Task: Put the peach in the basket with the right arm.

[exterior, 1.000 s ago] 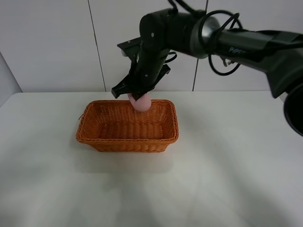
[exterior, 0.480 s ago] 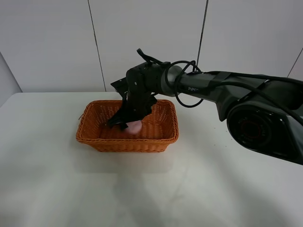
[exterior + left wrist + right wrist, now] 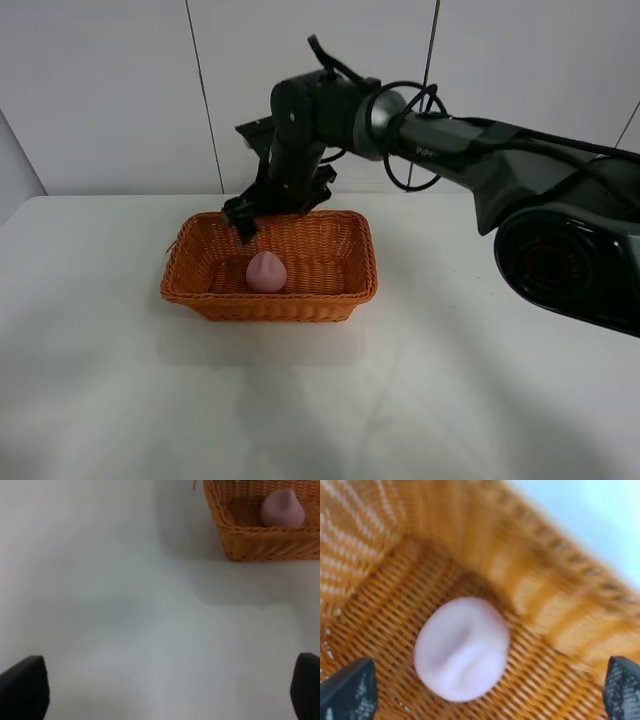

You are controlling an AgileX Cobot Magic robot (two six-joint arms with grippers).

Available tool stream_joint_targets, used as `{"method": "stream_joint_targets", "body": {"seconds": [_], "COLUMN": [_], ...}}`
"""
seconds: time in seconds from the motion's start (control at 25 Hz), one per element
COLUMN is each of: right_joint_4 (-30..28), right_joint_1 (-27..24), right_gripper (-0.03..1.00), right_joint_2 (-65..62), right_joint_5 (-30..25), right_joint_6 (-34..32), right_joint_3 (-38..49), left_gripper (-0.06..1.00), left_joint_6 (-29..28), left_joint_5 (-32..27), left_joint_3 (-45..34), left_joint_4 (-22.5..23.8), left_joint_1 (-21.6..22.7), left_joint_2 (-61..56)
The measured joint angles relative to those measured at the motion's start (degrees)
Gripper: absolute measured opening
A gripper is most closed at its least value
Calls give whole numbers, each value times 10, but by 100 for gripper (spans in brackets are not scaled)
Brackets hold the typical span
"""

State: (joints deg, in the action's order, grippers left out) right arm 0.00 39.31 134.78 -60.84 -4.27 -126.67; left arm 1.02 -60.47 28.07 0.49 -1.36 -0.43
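My left gripper (image 3: 160, 690) hangs over the table (image 3: 100, 605), fingers spread wide and empty, with the basket (image 3: 270, 303) well apart from it. The peach (image 3: 266, 271) rests on the basket floor, pointed tip up. My right gripper (image 3: 250, 212) hangs above the basket, fingers parted, clear of the peach.

Peach (image 3: 266, 271) in basket (image 3: 285, 305) (left of ctr), R gripper (image 3: 243, 222) above it
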Motion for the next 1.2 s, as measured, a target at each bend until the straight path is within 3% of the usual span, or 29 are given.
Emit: {"method": "stream_joint_targets", "body": {"seconds": [0.16, 0.56, 1.2], "right_joint_4": [-9, -14, -13], "right_joint_1": [-2, -22, -286], "right_gripper": [69, 70, 70], "right_joint_2": [-6, -6, -5], "right_joint_5": [-74, -88, -88], "right_joint_6": [2, 2, 2], "right_joint_3": [-85, -112, -112], "left_gripper": [99, 99, 99], "left_joint_6": [0, 0, 0], "left_joint_5": [0, 0, 0], "left_joint_3": [0, 0, 0], "left_joint_4": [0, 0, 0], "left_joint_1": [0, 0, 0], "left_joint_2": [0, 0, 0]}}
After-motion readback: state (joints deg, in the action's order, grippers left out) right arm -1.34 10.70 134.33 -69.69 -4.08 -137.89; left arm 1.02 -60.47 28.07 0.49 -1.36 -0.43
